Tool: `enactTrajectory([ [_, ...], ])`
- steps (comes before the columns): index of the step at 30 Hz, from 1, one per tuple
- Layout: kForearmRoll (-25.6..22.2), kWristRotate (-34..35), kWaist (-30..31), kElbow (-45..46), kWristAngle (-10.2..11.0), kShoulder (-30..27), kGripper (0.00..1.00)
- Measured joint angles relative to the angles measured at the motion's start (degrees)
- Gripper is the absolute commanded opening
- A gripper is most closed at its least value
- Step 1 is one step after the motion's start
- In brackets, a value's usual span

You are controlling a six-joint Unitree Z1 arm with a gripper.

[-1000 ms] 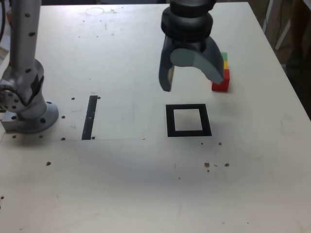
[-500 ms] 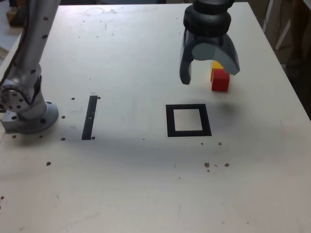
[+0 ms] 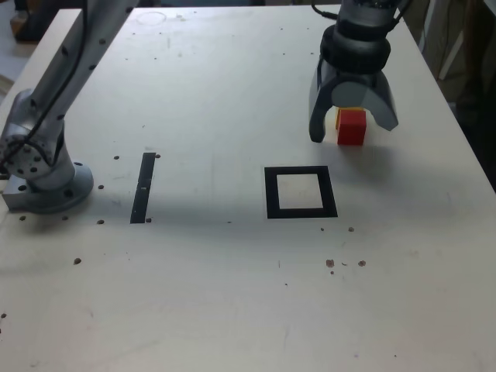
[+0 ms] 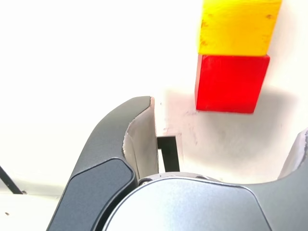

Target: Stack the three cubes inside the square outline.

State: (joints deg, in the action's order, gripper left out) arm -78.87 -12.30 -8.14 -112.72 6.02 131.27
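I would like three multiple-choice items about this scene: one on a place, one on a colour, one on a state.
1. Where is the red cube?
A. inside the square outline
B. outside it, further back on the table
C. on the black strip

2. Which colour is the cube touching the red one in the wrist view?
A. blue
B. white
C. yellow

3. How is the pincer?
A. open
B. shut on a cube
C. out of view

Key: 1 B, the outline's centre is bare; 2 C, yellow cube adjoins red; 3 A, jaws spread, not yet around the red cube.
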Motion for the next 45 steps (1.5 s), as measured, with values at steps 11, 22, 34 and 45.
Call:
enactTrajectory([
  [11, -2.2, -1.3, -1.5, -5.2, -0.6, 3.8, 0.92],
  [22, -4.3, -1.6, -2.7, -7.2, -2.0, 5.3, 0.61],
  [34, -4.2, -1.6, -2.8, -7.5, -2.0, 6.0, 0.34],
  [45, -4.2, -1.8, -2.8, -7.6, -2.0, 6.4, 0.33],
])
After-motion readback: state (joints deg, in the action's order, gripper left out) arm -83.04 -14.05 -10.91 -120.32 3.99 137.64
